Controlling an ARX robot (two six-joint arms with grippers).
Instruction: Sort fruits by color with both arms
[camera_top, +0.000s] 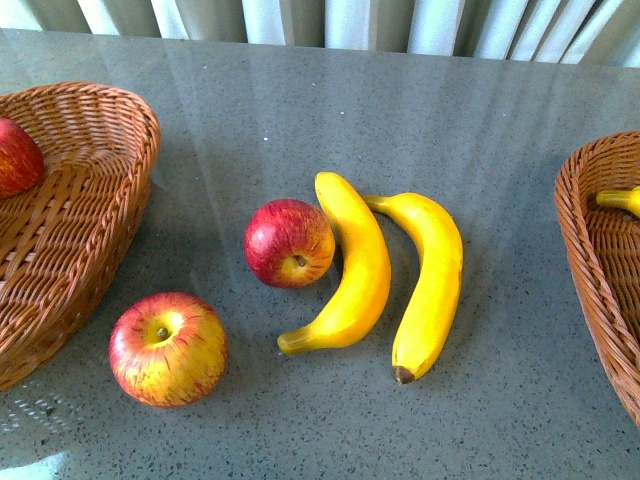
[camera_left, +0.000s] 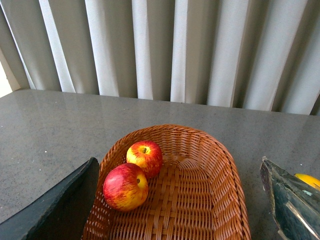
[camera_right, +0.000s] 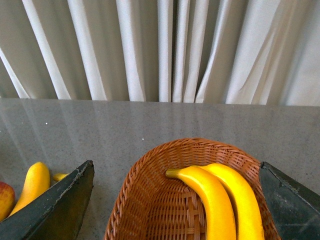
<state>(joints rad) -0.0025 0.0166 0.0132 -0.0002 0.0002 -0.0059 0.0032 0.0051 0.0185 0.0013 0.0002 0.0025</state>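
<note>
Fruits: apples (camera_left: 125, 186) in your left basket (camera_top: 140, 122); loose between the baskets, near apple (camera_top: 168, 348), far apple (camera_top: 289, 243) touching left banana (camera_top: 352, 270), right banana (camera_top: 432, 280); bananas (camera_right: 220, 205) in right basket (camera_top: 600, 270). Your left gripper (camera_left: 177, 165) and right gripper (camera_right: 176, 164): jaws apart, empty. Risk: closing on the far apple may shove its banana.

Between left fingers (camera_left: 60, 205): left basket (camera_left: 220, 165); two touching apples (camera_left: 126, 186) near one finger, bare weave by the other.
Between right fingers (camera_right: 55, 205): right basket (camera_right: 145, 200); bananas (camera_right: 215, 200) crowd one finger.
Beyond fingertips: bare tabletop (camera_left: 50, 125).

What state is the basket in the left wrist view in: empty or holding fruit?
Holding fruit: a redder apple and a yellower apple lie inside the basket.
</note>
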